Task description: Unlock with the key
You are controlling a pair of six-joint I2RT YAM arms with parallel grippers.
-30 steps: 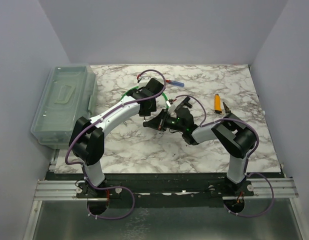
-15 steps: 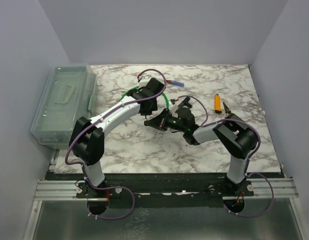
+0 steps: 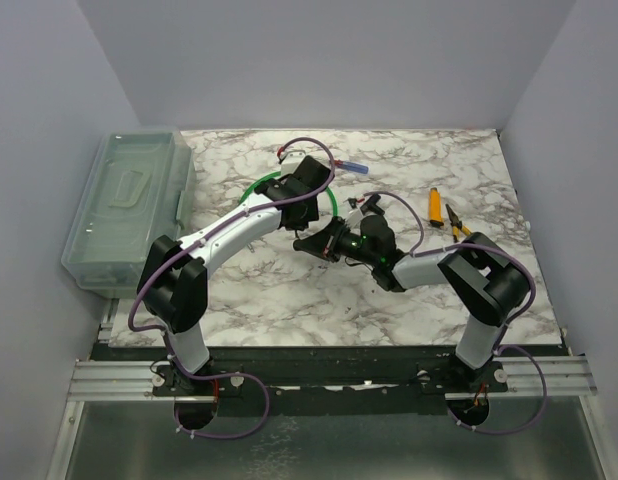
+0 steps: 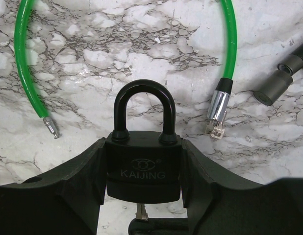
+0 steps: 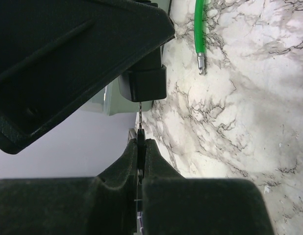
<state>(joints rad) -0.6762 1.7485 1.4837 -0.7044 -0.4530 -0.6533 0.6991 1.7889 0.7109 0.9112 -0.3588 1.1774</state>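
Top, left-wrist and right-wrist views of 2 arms meeting above the middle of the marble table (image 3: 289, 290).

The padlock (image 4: 143, 169), black and marked KAIJING, is clamped by the sides of its body between the 2 fingers of the left gripper (image 4: 144, 181). It is held off the table. Its shackle (image 4: 143, 105) is seen seated in both holes of the body.

The key (image 5: 140, 120) is pinched edge-on between the pressed-together fingers of the right gripper (image 5: 140, 147). Its thin blade runs straight up to the underside of the padlock. How far it has entered the keyway cannot be told. In the left-wrist view, the key is glimpsed just below the padlock body.

The green cable (image 4: 229, 44) lies on the table in a loop around the padlock's position. Its 2 metal-tipped ends rest apart, 1 on each side of the shackle.

The clear plastic box (image 3: 129, 210), lid on, stands at the left edge of the table. The orange tool (image 3: 434, 203) lies well to the right.
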